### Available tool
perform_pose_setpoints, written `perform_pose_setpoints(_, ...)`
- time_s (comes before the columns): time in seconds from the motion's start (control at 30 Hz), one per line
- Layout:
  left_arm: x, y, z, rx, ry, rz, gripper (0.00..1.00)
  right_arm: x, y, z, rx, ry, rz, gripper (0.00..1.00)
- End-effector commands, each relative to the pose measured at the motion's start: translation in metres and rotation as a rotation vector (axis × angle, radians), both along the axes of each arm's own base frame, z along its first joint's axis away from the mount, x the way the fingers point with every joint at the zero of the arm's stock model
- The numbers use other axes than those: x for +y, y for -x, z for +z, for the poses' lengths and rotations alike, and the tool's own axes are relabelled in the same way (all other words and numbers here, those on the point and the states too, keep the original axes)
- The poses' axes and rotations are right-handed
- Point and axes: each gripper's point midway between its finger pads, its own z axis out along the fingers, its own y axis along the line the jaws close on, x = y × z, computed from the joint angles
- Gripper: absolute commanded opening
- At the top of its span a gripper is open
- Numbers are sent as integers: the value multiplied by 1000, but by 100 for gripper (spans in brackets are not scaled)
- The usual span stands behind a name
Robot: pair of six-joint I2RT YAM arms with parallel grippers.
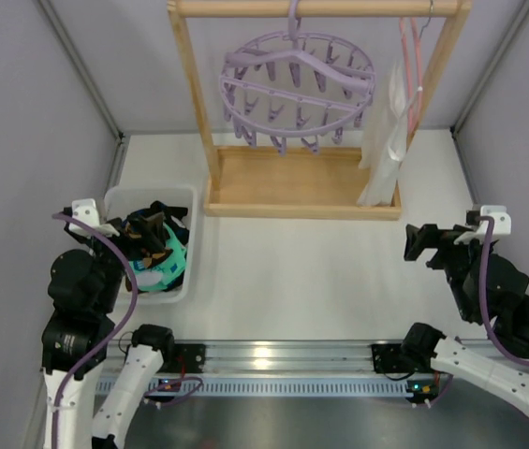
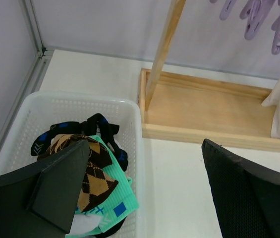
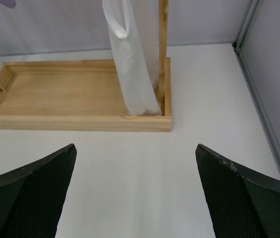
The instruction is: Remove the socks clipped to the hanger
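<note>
White table (image 1: 320, 281): socks (image 1: 156, 248) fill the basket (image 1: 185, 198), lavender hanger (image 1: 297, 84) looks bare; left gripper (image 2: 144, 158) and right gripper (image 3: 135, 153) gape empty. Confirm nothing hides behind it.

open table (image 1: 320, 281) runs from the arms to the rack (image 1: 192, 103), with nothing on its middle or right. the rack's posts and low tray (image 1: 301, 182) bar the far centre. the hanger (image 1: 297, 79) fills the space under the top bar; a white bag (image 1: 384, 159) hangs by the right post. a basket (image 1: 152, 190) blocks near left, beside the wall.
</note>
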Motion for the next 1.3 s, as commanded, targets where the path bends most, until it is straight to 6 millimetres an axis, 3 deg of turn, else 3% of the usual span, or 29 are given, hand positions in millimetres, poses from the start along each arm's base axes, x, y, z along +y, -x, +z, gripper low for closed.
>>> perform_pose_setpoints(0.0,-1,1,-11,48,-49,-17,99,-16,7,-6,39,71,-31,99)
perform_pose_setpoints(0.17,-12,3,-13,51,-61,-83,98,-16,8,-5,45,83,-24,99)
perform_pose_setpoints(1.27,-8,3,-20,59,-44,-54,98,-2,-2,-18,71,105,-21,100)
